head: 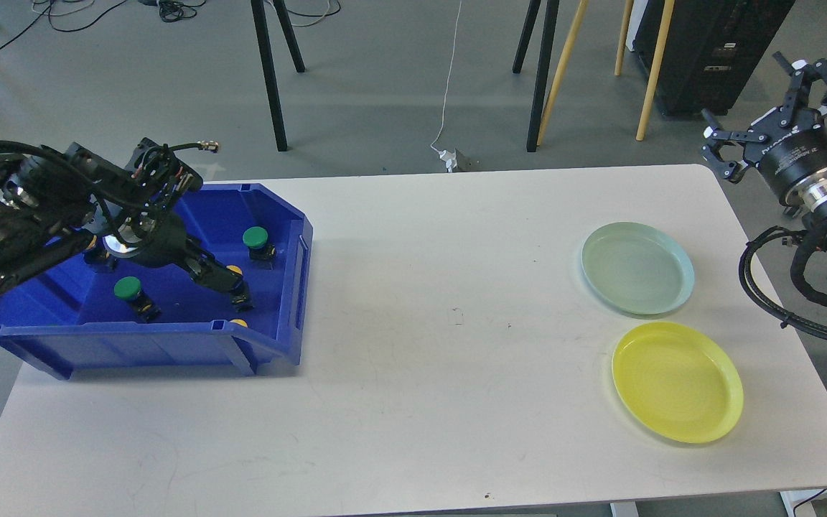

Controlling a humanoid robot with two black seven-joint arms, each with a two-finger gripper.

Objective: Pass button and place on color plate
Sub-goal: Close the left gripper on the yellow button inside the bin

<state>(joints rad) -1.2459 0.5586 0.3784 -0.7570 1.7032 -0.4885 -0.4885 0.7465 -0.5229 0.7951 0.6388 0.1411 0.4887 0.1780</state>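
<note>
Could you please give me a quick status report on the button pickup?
Left hand down in blue bin at a yellow button; grasp unclear. Right hand open, off-table. Green plate and yellow plate bare.

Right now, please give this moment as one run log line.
left gripper: inside blue bin, at yellow button | right gripper: open, empty | green plate, yellow plate: empty

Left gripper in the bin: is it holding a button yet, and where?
Cannot be told. The left gripper is down in the blue bin against a yellow button; the right gripper holds nothing.
</note>
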